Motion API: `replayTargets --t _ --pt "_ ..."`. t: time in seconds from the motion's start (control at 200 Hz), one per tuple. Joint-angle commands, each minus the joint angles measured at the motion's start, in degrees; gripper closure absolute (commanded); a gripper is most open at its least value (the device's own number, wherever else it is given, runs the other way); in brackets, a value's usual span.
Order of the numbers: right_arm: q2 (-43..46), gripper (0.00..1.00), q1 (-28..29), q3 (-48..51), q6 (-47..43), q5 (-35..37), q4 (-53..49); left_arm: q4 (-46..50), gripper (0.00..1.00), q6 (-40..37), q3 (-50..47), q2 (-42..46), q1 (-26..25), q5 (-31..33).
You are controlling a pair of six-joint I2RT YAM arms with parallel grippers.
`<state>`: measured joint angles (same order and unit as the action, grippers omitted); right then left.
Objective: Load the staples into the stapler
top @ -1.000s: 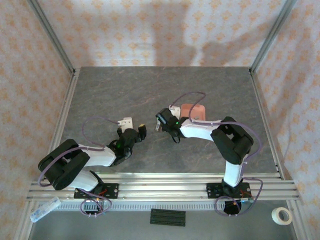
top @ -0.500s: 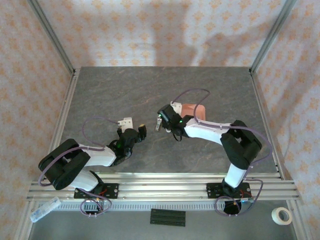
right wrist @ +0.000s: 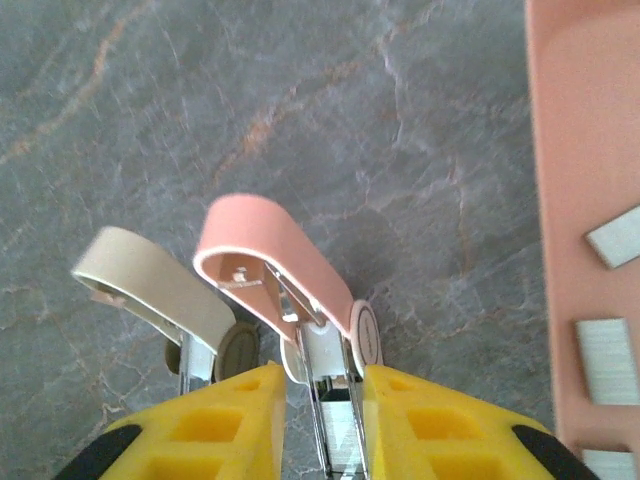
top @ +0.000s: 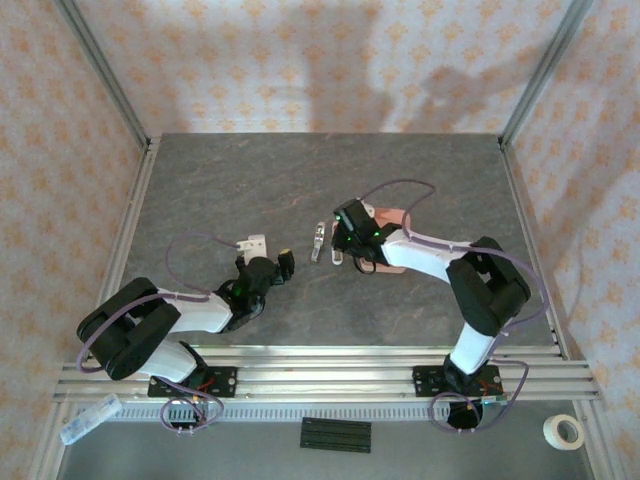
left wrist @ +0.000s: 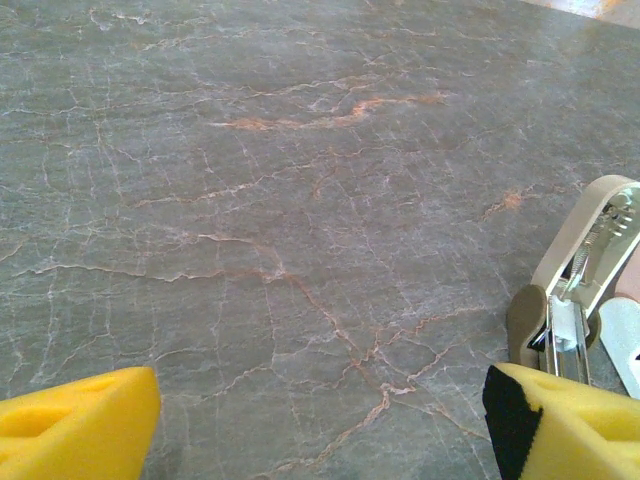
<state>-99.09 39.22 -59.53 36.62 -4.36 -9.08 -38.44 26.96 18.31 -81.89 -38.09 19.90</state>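
Where the right hand reaches down, its yellow fingers sit narrowly apart, hovering over the open pink stapler, which rests on the desk. A beige stapler, also hinged open, lies just beside it on the left. In the tray to the right lie staples. The left hand hovers wide open, holding nothing, near the beige stapler.
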Motion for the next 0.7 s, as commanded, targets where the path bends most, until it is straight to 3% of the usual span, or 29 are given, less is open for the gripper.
replayTargets --t 0.0,0.435,0.696 --pt "-2.79 0.75 0.03 -0.57 1.27 -1.59 -0.51 -1.47 0.15 0.48 1.03 0.45 0.61 0.49" --pt "-6.13 0.88 -0.04 -1.59 1.35 0.14 -4.13 -1.82 0.15 0.47 0.68 0.06 0.60 0.98" --pt "-7.80 0.89 0.05 -2.09 1.26 -0.01 -6.47 -1.87 0.15 0.46 0.51 -0.18 0.60 1.12"
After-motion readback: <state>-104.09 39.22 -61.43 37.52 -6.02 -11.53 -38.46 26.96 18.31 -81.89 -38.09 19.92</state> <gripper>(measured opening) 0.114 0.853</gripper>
